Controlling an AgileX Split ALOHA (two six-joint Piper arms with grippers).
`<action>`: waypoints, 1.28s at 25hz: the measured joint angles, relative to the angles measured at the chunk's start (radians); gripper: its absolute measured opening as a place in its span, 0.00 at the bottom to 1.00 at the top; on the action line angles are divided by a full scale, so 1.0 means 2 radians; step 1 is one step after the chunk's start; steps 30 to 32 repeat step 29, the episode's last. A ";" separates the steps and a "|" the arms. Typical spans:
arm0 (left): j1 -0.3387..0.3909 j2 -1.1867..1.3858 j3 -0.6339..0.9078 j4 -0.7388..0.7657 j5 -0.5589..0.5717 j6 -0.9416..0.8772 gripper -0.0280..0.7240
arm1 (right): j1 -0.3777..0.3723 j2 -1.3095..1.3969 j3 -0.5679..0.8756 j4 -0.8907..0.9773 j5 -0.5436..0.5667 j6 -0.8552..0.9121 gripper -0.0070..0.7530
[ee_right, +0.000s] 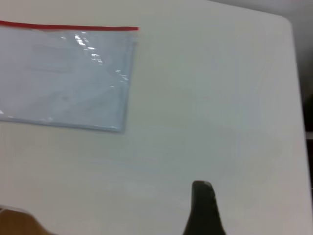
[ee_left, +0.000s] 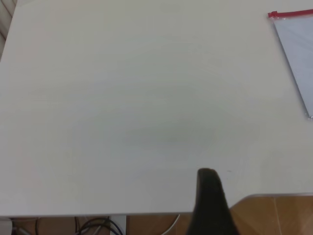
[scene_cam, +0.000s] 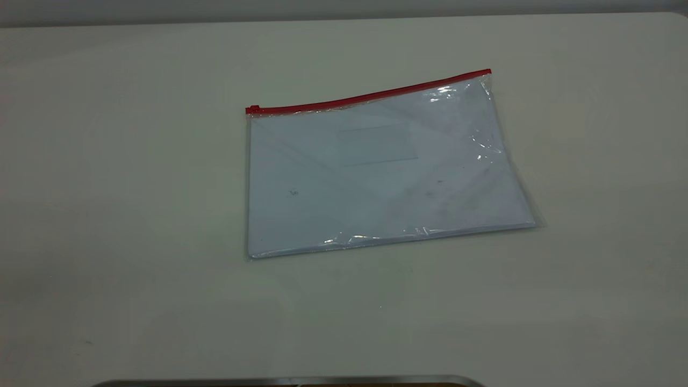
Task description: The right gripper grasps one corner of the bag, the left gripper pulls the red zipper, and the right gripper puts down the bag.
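Note:
The bag [scene_cam: 376,172] lies flat on the white table, clear plastic with white paper inside. Its red zipper [scene_cam: 371,97] runs along the far long edge, with the small slider tab [scene_cam: 253,109] at the left end and the red-tipped corner [scene_cam: 486,72] at the right end. Neither gripper appears in the exterior view. In the left wrist view only a black tip of my left gripper [ee_left: 208,196] shows near the table's edge, far from the bag [ee_left: 298,54]. My right gripper [ee_right: 203,205] likewise shows one black tip, well away from the bag [ee_right: 63,73] and its corner [ee_right: 136,29].
Bare white tabletop [scene_cam: 134,215] surrounds the bag on all sides. A metal strip [scene_cam: 290,381] lines the near table edge. Wooden floor [ee_left: 274,215] and cables [ee_left: 98,226] lie beyond the edge by the left arm. The table's rounded corner [ee_right: 286,22] is by the right arm.

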 joint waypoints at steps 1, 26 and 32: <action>0.000 0.000 0.000 0.000 0.000 0.000 0.81 | 0.000 0.000 0.000 -0.007 0.000 0.000 0.79; 0.000 0.000 0.000 0.000 0.000 0.000 0.81 | 0.000 0.000 0.000 -0.040 0.000 0.074 0.79; 0.000 0.000 0.000 0.000 0.000 0.000 0.81 | 0.000 0.000 0.001 -0.040 0.000 0.074 0.79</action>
